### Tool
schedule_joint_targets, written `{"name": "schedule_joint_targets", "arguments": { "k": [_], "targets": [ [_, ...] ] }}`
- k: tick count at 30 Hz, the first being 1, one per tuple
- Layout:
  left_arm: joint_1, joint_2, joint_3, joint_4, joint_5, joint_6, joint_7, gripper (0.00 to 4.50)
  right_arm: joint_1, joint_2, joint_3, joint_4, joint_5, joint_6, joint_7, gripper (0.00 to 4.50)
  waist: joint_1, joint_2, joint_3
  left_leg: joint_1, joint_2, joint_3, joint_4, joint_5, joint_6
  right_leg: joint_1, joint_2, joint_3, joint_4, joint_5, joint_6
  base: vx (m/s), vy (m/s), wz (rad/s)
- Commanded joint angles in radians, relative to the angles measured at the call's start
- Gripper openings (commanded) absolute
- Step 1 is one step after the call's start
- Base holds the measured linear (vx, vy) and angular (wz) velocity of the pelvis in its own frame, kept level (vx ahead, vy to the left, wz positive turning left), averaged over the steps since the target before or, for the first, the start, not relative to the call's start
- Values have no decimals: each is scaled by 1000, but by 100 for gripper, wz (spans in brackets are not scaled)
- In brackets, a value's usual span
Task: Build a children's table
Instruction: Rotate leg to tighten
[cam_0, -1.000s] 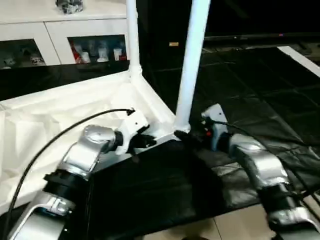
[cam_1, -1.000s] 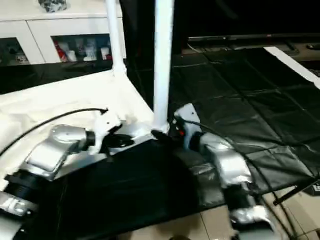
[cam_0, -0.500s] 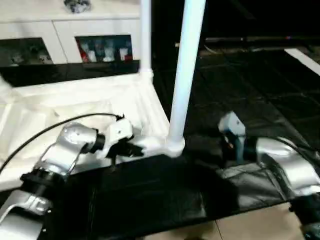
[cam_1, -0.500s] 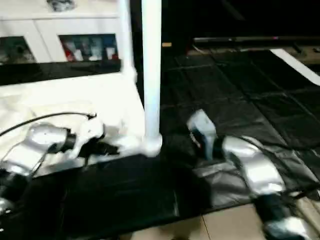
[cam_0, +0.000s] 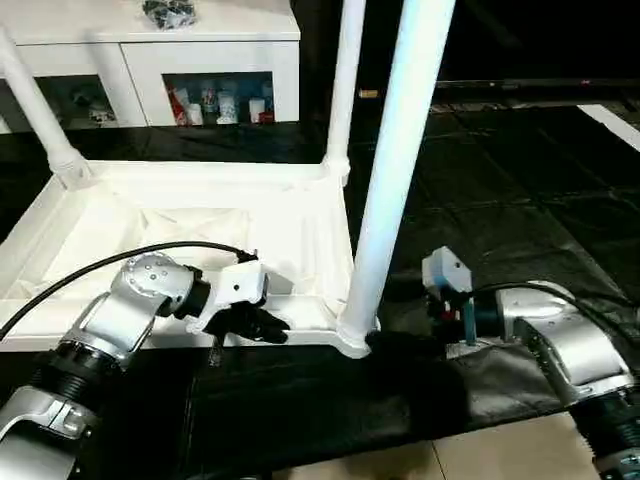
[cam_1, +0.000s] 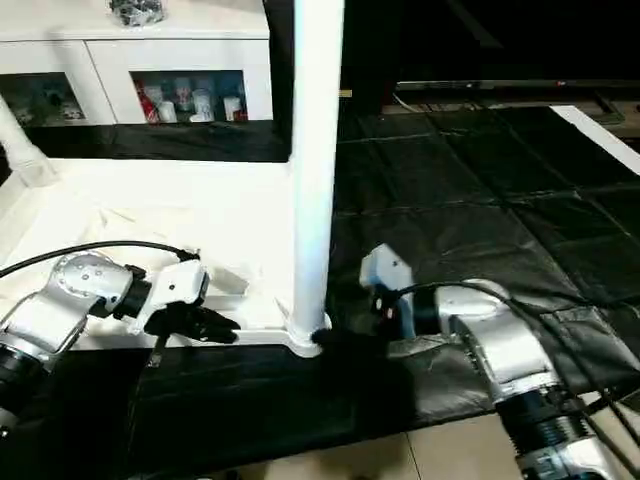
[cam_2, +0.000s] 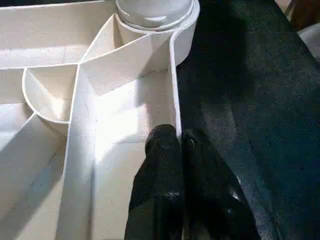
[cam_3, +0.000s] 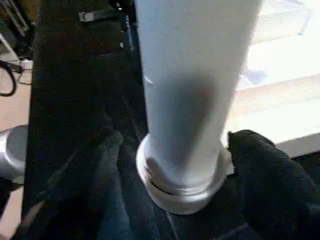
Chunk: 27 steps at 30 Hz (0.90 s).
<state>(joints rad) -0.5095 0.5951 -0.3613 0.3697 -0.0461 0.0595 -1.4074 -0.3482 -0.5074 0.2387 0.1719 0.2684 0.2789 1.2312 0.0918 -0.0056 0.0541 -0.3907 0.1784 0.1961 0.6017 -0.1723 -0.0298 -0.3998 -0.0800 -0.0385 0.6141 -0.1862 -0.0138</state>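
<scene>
Right wrist view: nearest leg (cam_3: 192, 100) stands between the spread fingers of right gripper (cam_3: 175, 175), not clamped | left gripper (cam_2: 172, 145) pinches table top (cam_0: 200, 225) rim, jaws closed | advice: close squarely at leg base, twist while rim is held steady

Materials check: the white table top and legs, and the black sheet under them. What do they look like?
Table top: looks like moulded white plastic, thin ribs, smooth semi-gloss.
Near leg: same white plastic look, seamless tube with a soft sheen.
Floor sheet: black, probably plastic film or coated fabric; wrinkled, creased in squares, shiny highlights.
</scene>
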Motion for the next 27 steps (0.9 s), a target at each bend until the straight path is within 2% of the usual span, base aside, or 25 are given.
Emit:
{"name": "schedule_joint_targets", "arguments": {
  "k": [1,3,7,8,11,16,27],
  "targets": [
    [-3,-8,-30,-50,-1,-30,-41,0,4,-1,0,-1,12,-3,12,353,-8,-3,-67,32,54,-20,-76,-226,8,33,-61,37,-67,-212,-198,0,0,0],
    [0,-9,-34,-58,-1,-30,-44,0,4,3,0,-3,15,-1,15,322,-7,-2,-67,33,54,-20,-76,-227,7,33,-62,37,-67,-213,-200,0,0,0],
    [4,-8,-41,-72,-2,-28,-47,0,3,7,-1,5,17,-4,23,303,-7,-2,-67,34,55,-20,-76,-231,6,33,-62,37,-67,-215,-201,0,0,0],
    [6,-8,-43,-78,-2,-27,-49,0,3,8,1,7,18,-4,26,281,-7,-3,-67,34,55,-20,-76,-230,7,32,-61,37,-67,-213,-202,0,0,0],
    [8,-9,-44,-84,-3,-25,-50,0,6,7,2,5,21,-3,30,274,-6,-2,-66,33,55,-20,-76,-231,6,33,-61,37,-68,-223,-200,0,0,0],
    [8,-13,-45,-84,0,-25,-49,0,13,6,4,-4,27,2,38,210,-7,-2,-66,33,54,-21,-77,-241,1,33,-62,36,-70,-244,-192,0,0,0],
    [6,-9,-46,-79,5,-22,-43,0,23,6,6,-12,30,6,48,196,-7,-1,-67,33,54,-20,-76,-235,2,33,-61,36,-68,-223,-198,0,0,0]
  ]
}}
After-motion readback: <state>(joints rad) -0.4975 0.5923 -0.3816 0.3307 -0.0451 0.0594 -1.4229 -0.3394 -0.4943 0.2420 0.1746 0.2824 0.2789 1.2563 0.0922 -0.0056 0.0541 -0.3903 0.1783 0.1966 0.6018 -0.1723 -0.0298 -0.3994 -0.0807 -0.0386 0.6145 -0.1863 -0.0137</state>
